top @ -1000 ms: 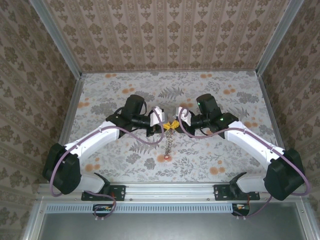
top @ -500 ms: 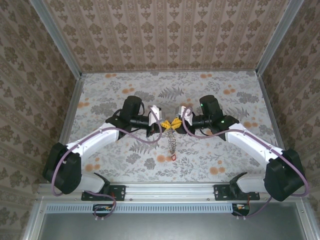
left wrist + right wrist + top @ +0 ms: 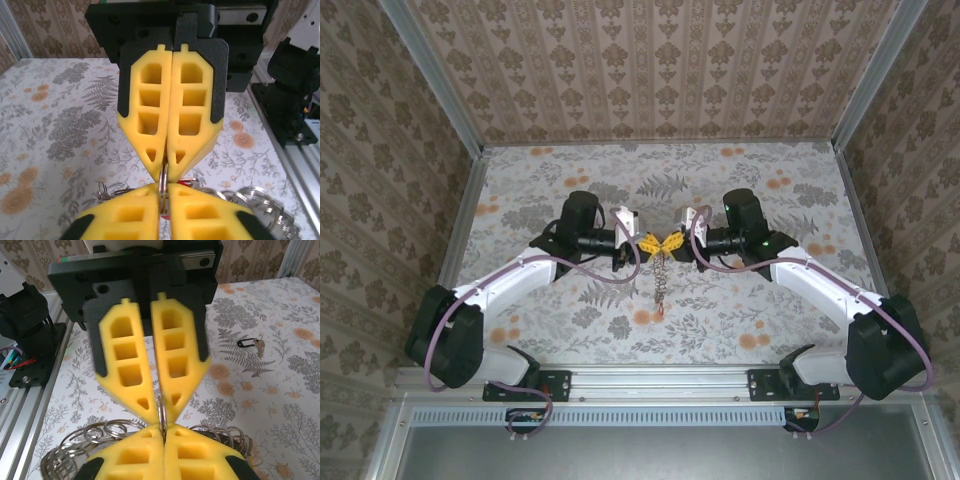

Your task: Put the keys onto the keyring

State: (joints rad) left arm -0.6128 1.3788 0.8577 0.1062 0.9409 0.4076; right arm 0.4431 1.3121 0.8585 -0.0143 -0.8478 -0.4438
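**Two grippers nip one ring, tip to tip**

Top view: the left gripper (image 3: 646, 243) and right gripper (image 3: 672, 243) meet mid-table. The keyring (image 3: 660, 262) is pinched between them, and more rings (image 3: 660, 292) dangle towards the near edge, too small to count.

Left wrist: both narrow jaws hold the ring's thin wire. The pads (image 3: 200, 215) hide whether the coil has parted.

Right wrist: the pinch looks the same. A black-tagged key (image 3: 251, 343) lies apart, towards the far side.

This looks like prising the coil open. Next, one gripper should hold while the other fetches that key.
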